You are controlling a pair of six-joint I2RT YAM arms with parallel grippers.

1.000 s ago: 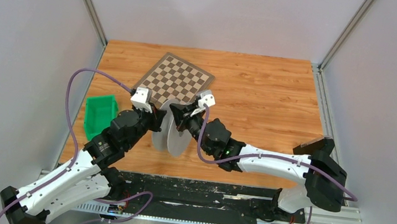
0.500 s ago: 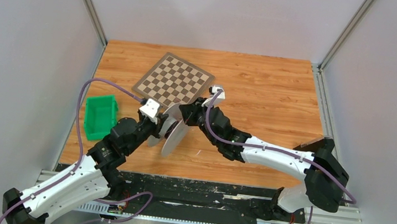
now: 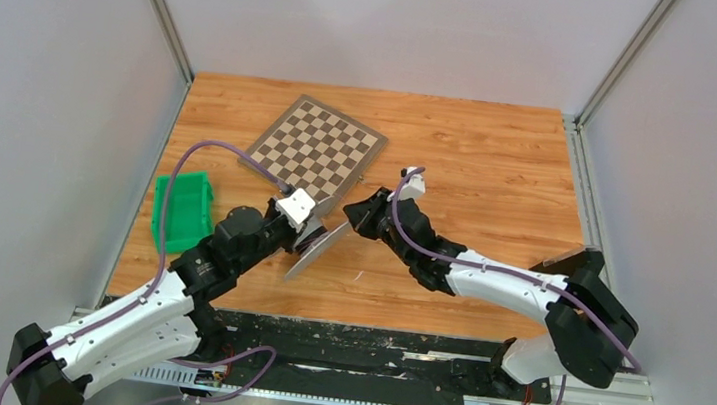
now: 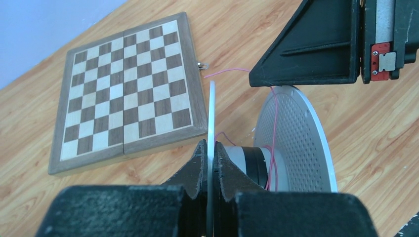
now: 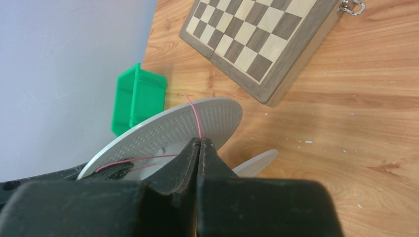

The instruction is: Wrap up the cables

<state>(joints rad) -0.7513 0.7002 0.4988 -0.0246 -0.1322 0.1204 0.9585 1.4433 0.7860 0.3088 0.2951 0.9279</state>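
**Status: spool (image 3: 319, 249) braced, pink cable (image 5: 193, 112) pinched**

Left gripper (image 4: 211, 150) clamps the near flange (image 4: 211, 113) edge-on, likely to steady the tilted spool for winding; right gripper (image 5: 200, 144) is pressed together on the pink cable; the strand leaves its fingertips and runs to the hub (image 4: 254, 160) between the flanges; probably held for tension.

We can read no text, label, brand, number or sign in any view. The chessboard (image 3: 315, 148) shows only plain squares, and the spool (image 4: 296, 143) and the green bin (image 3: 180, 209) bear no marking that we can make out.
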